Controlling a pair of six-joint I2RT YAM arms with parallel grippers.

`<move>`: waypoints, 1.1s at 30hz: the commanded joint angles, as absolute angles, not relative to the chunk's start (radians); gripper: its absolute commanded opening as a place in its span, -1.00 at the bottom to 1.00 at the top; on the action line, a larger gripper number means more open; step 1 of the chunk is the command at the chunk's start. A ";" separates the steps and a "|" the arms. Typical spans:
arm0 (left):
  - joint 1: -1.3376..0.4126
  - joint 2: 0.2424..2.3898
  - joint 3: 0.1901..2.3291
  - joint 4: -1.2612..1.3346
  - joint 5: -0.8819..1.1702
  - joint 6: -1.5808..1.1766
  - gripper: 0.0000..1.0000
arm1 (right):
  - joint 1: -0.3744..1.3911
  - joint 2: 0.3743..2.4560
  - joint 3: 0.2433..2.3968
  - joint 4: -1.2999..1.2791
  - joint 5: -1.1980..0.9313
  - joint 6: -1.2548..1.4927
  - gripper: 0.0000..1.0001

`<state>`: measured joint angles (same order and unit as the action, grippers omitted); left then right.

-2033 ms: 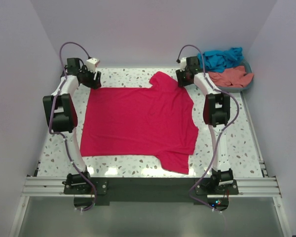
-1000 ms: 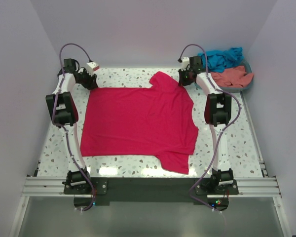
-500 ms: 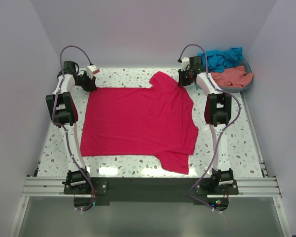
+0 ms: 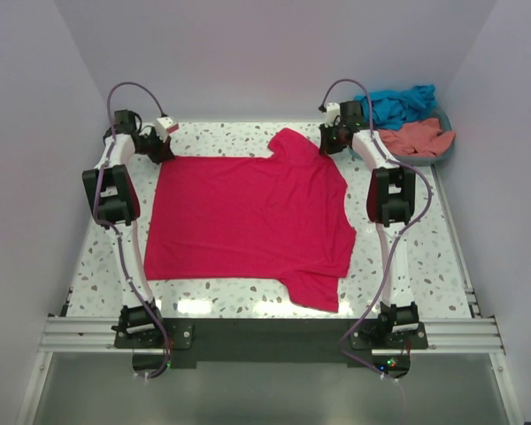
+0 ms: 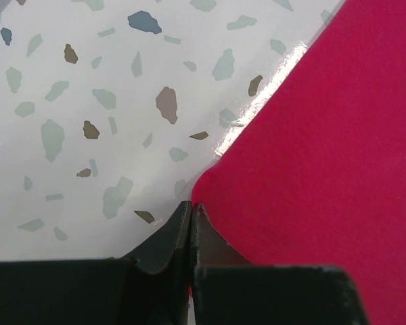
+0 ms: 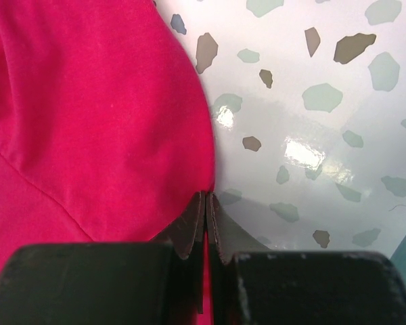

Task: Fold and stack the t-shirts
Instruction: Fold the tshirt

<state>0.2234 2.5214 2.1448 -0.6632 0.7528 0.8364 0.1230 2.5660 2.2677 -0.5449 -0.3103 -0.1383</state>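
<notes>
A crimson-pink t-shirt (image 4: 248, 221) lies spread flat across the speckled table (image 4: 407, 266). My left gripper (image 4: 163, 152) is down at its far left corner, shut on the cloth edge (image 5: 210, 186). My right gripper (image 4: 329, 146) is at the shirt's far right edge by the sleeve, shut with red cloth (image 6: 108, 122) pinched between its jaws. In the left wrist view the left gripper (image 5: 191, 205) shows closed tips at the hem corner. In the right wrist view the right gripper (image 6: 206, 198) has a sliver of red between its fingers. Teal-blue (image 4: 398, 104) and salmon-coral (image 4: 414, 137) t-shirts lie crumpled in the basket.
A teal basket (image 4: 442, 152) stands at the far right corner, just behind the right arm. Pale walls close in the table on three sides. A metal rail (image 4: 265, 332) with both arm bases runs along the near edge.
My left gripper moved down to the shirt's far left corner and closed on the edge. The right gripper closed on the cloth. The shirt has not visibly shifted.
</notes>
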 commanded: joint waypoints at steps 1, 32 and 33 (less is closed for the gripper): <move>0.236 2.473 2.151 -0.629 0.814 0.850 -1.00 | 0.115 2.503 2.315 -0.511 -0.342 -0.130 -1.00; 0.301 2.088 1.718 -0.521 0.945 1.164 -1.00 | 0.074 2.186 2.028 -0.557 -0.482 -0.204 -1.00; 0.308 2.079 1.707 -0.525 0.951 1.175 -1.00 | 0.072 2.165 2.011 -0.571 -0.483 -0.209 -1.00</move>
<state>0.2775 2.1597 1.7370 -0.5430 0.8948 1.0981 0.0845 2.2726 2.0369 -0.5526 -0.4408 -0.1696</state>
